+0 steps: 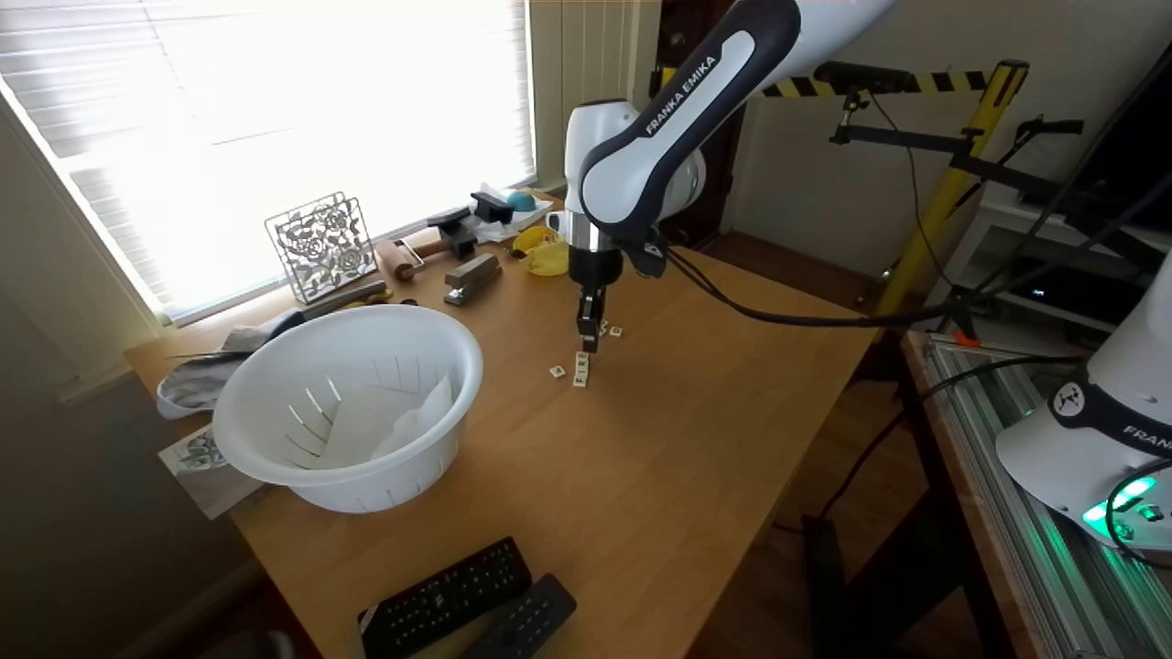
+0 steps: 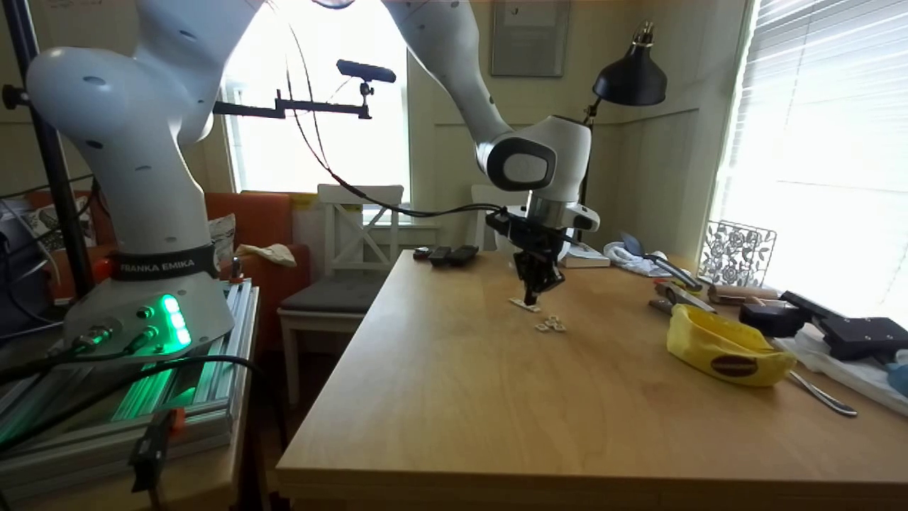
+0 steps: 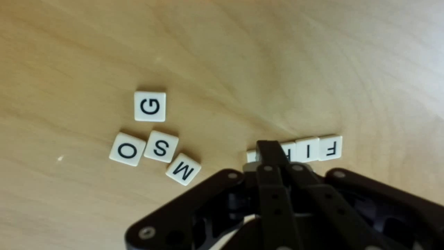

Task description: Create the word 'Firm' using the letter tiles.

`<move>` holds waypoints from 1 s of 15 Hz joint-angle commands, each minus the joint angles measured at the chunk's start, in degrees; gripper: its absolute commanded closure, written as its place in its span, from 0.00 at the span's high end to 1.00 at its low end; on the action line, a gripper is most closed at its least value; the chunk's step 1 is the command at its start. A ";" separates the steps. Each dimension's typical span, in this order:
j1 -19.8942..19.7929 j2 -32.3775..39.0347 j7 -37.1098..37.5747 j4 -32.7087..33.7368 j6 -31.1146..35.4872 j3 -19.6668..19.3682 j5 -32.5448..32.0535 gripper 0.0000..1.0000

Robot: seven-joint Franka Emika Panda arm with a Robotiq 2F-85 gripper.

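Observation:
Small whitish letter tiles lie on the wooden table. In the wrist view an F tile [image 3: 330, 148], an I tile [image 3: 307, 149] and a partly covered R tile [image 3: 290, 151] touch in a row. A fourth tile [image 3: 251, 156] at its left end is mostly hidden; the row [image 1: 581, 369] reads FIRE in an exterior view. Loose tiles lie left: M [image 3: 183, 169], S [image 3: 161, 146], O [image 3: 127, 149], G [image 3: 150, 106]. Another tile [image 1: 558, 372] lies beside the row. My gripper [image 3: 272, 151] is shut, its tips over the third and fourth tiles [image 2: 523, 305]; contact is unclear.
A white bowl [image 1: 348, 467] and dark remotes [image 1: 449, 586] stand on the table. A stapler [image 1: 472, 277], a metal rose-pattern holder [image 1: 322, 247] and a yellow pouch [image 2: 709, 348] line the window side. A cable [image 1: 778, 318] hangs from the wrist.

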 commanded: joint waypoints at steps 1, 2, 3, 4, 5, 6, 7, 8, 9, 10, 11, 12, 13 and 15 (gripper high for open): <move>-1.01 2.15 -0.83 3.25 -1.86 0.69 0.18 0.00; -1.04 2.40 -0.84 3.57 -1.97 0.69 0.14 0.00; -1.01 2.65 -0.80 3.94 -2.29 0.67 0.05 0.00; -1.01 2.80 -0.83 4.20 -2.54 0.71 0.03 0.00; -0.93 3.02 -0.78 4.56 -2.85 0.67 -0.07 0.00; -0.90 3.22 -0.77 4.89 -3.12 0.66 -0.10 0.00; -0.88 3.47 -0.75 5.26 -3.40 0.66 -0.12 0.00; -0.90 3.64 -0.77 5.53 -3.65 0.69 -0.10 0.00; -0.89 3.82 -0.73 5.83 -3.95 0.70 -0.08 0.00; -0.81 3.99 -0.60 6.10 -4.16 0.62 -0.15 0.00; -0.85 4.15 -0.67 6.39 -4.50 0.68 -0.07 0.00; -0.84 4.32 -0.70 6.75 -4.92 0.69 -0.06 0.00; -0.82 4.51 -0.76 7.07 -5.29 0.74 -0.04 0.00; -0.70 4.93 -0.71 7.77 -6.02 0.77 -0.09 0.00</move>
